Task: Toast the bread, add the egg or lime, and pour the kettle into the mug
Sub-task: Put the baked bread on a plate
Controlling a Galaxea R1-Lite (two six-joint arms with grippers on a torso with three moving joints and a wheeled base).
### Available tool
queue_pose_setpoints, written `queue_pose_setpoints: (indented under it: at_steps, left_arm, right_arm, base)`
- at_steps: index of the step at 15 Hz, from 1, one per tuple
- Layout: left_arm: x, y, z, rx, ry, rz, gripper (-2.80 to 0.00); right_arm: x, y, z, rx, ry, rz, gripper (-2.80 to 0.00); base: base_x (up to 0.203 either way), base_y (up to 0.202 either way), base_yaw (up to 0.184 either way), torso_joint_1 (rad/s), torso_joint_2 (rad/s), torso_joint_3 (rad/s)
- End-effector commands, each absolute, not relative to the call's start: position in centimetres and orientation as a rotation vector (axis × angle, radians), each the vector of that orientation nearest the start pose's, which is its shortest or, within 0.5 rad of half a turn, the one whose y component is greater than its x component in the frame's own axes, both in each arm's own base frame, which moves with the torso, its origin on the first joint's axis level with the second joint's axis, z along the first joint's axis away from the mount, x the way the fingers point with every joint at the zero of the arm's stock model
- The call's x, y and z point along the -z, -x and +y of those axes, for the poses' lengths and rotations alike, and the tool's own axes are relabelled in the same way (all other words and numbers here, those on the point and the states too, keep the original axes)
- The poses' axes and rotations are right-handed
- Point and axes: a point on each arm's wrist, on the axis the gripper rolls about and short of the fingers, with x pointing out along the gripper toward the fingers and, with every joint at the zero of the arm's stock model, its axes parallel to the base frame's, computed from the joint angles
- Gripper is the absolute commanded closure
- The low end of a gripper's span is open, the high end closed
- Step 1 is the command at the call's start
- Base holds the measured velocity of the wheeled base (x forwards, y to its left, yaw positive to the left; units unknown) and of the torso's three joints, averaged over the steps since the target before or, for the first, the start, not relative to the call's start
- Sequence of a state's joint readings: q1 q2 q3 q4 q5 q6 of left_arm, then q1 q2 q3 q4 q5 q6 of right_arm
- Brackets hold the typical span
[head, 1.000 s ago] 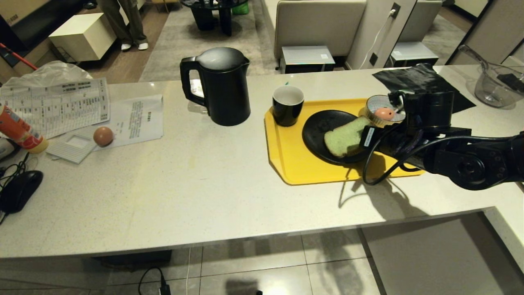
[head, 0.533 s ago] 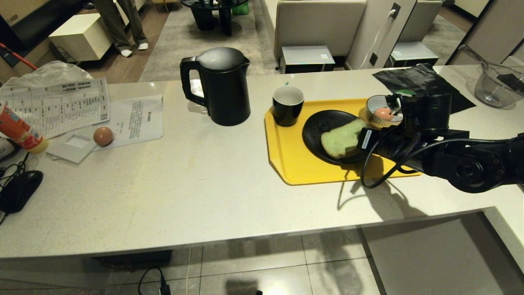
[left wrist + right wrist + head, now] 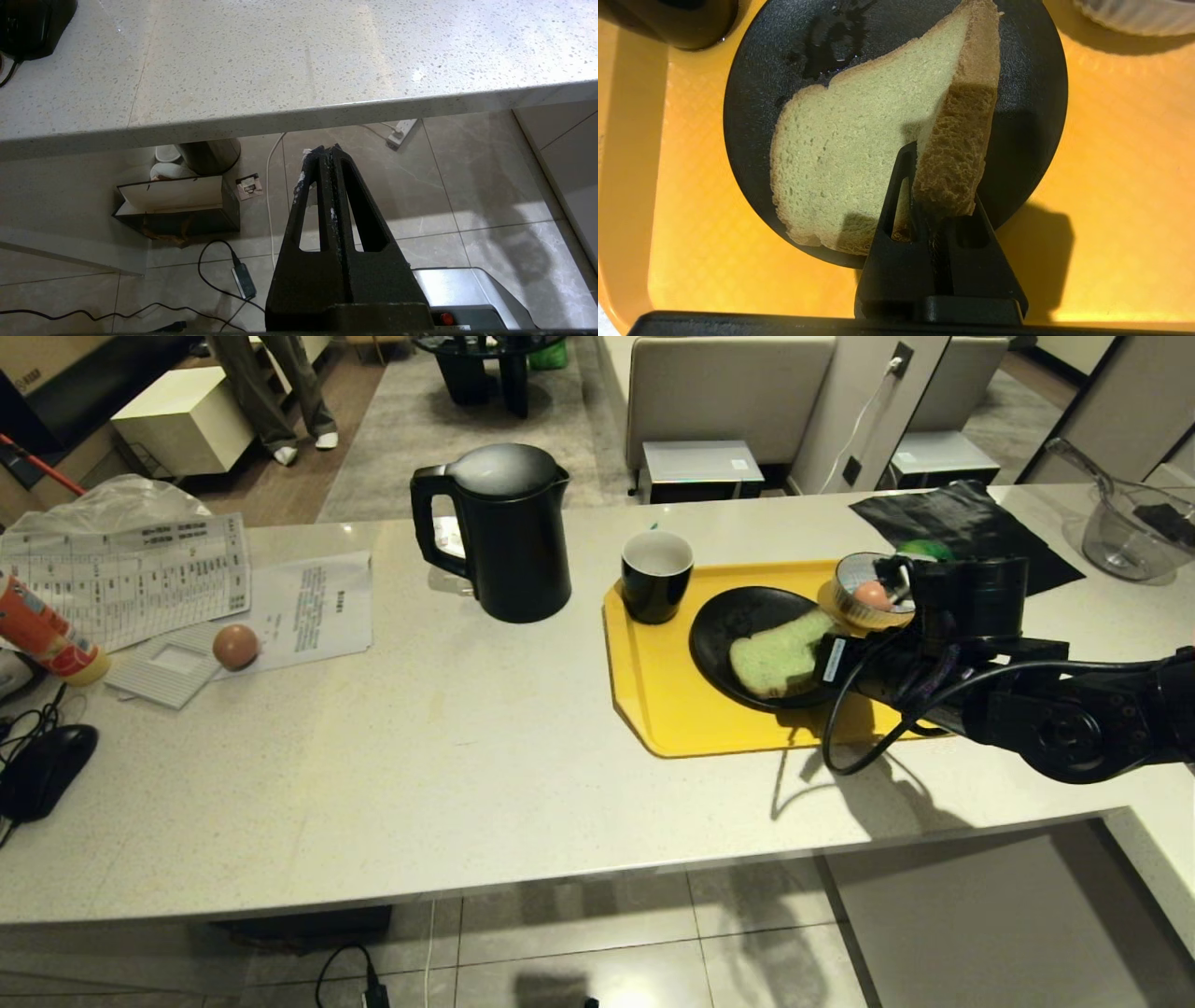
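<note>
My right gripper (image 3: pixel 924 161) is shut on the crust edge of the pale green bread (image 3: pixel 859 140). It holds the slice tilted over the black plate (image 3: pixel 738 621) on the yellow tray (image 3: pixel 653 709), and the bread (image 3: pixel 775 655) has its far edge down at the plate. The black mug (image 3: pixel 656 574) stands at the tray's back left corner. The tall black kettle (image 3: pixel 509 532) is left of the tray. A pink egg (image 3: pixel 873 595) sits in the small bowl behind my wrist. The lime (image 3: pixel 924 549) peeks out beyond it. My left gripper (image 3: pixel 327 150) is shut and empty below the counter edge.
A brown egg (image 3: pixel 235 646) lies on papers (image 3: pixel 140 579) at the counter's left, near an orange tube (image 3: pixel 42 635) and a black mouse (image 3: pixel 47 767). A glass bowl (image 3: pixel 1125 537) and a black sheet (image 3: pixel 962 518) are at the back right. A person's legs (image 3: pixel 280 392) show behind.
My right arm has shifted the bread slightly left and lower over the plate, uncovering the lime behind the wrist. The person in the background has shifted slightly.
</note>
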State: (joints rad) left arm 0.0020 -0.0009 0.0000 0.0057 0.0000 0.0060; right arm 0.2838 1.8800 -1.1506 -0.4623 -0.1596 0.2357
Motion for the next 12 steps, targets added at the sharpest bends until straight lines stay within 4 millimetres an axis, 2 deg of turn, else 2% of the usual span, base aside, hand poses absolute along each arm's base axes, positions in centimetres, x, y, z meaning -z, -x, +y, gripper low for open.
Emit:
queue_pose_setpoints:
  at_steps: [1,3,4,12]
  left_arm:
    - [-7.45,2.28,-0.01,-0.002,-0.006,0.006,0.00]
    - [-7.44,2.28,0.00,-0.002,-0.006,0.006,0.00]
    - [-7.46,2.28,-0.01,-0.003,-0.006,0.006,0.00]
    - [-7.48,2.29,-0.01,-0.003,-0.007,0.005,0.00]
  right_arm:
    - [-19.85,-35.66,10.09,-0.096,-0.172,0.271,0.00]
    - [-19.67,-35.63,10.04,-0.095,-0.170,0.274,0.00]
    - [-19.61,-35.70,10.05,-0.096,-0.173,0.260,-2.80]
    - [-19.75,-35.83,9.86,-0.090,-0.177,0.216,-2.80]
  base:
    - [0.000,0.000,0.000,0.000,0.00,0.000]
    - [0.000,0.000,0.000,0.000,0.00,0.000]
    - [0.000,0.000,0.000,0.000,0.00,0.000]
    - [0.000,0.000,0.000,0.000,0.00,0.000]
